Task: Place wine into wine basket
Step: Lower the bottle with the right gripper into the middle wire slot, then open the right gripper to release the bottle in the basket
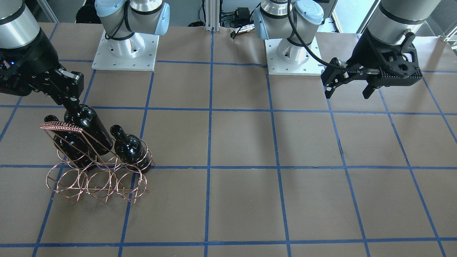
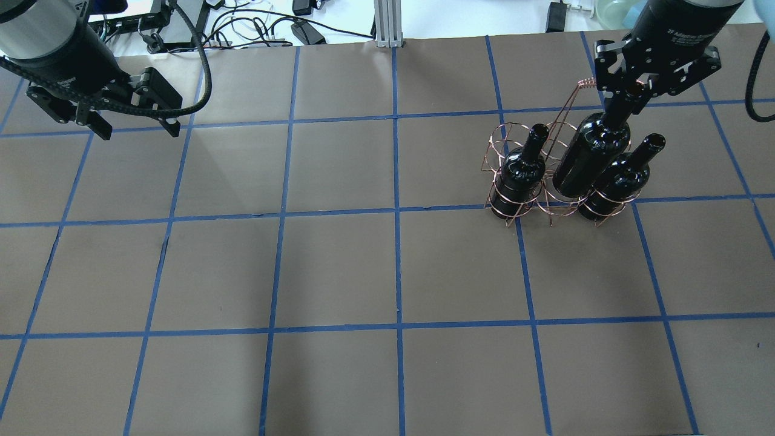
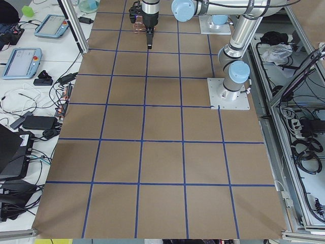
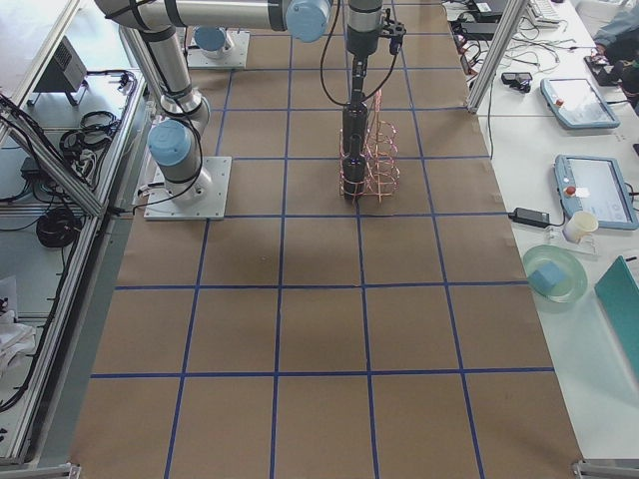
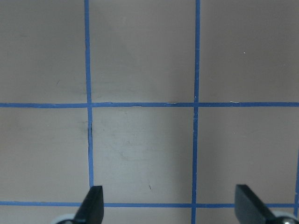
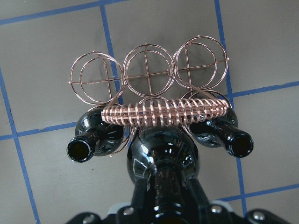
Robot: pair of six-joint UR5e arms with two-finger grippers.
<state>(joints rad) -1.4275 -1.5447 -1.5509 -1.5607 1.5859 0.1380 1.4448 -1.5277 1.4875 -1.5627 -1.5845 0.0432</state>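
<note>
- The wine (image 2: 590, 158) is gripped at the neck by the right gripper (image 2: 629, 91), which is closed on it. It is held over the middle ring of the wine basket (image 6: 163, 112), in the row nearer the robot, between a seated bottle (image 2: 521, 174) and a second seated bottle (image 2: 613, 181).
- Insertion is judged to be in hand. The base seems to be inside the ring, but whether it is fully down cannot be told.
- A straight descent clear of the braided handle is called for, then release.
- The long axis is near vertical, neck up and base toward the table (image 2: 339, 272).
- The left gripper (image 2: 138, 129) is held wide and empty, well apart.
</note>
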